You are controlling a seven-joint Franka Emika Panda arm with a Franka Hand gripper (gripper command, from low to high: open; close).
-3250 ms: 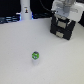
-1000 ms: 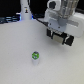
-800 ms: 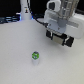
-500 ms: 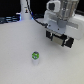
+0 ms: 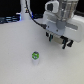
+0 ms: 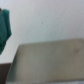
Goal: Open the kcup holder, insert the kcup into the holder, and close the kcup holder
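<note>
The white surface (image 5: 20, 65) fills most of the exterior view, pale and evenly lit, with a dark band of background along its far edge at the exterior view's left. Above it, toward the exterior view's right, hangs the white arm (image 5: 62, 17), a bulky body of rounded white housings with a dark cable looping down to it from the upper left. At the arm's lower end sits the claw (image 5: 62, 42): two short dark fingers (image 5: 50, 36) hang apart from each other with bare surface showing between them, so the claw stands wide and grips nothing. It is off the surface, raised above it.

The kcup (image 5: 35, 55) rests on the surface well apart from the claw, lower in the exterior view and toward its left (a tiny round green capsule with a pale rim, standing alone).

The wrist view is blurred. It shows a pale whitish field, a large flat grey panel (image 6: 50, 62) with a straight edge, and a teal-green shape (image 6: 4, 29) at the frame's border; what either belongs to cannot be told.
</note>
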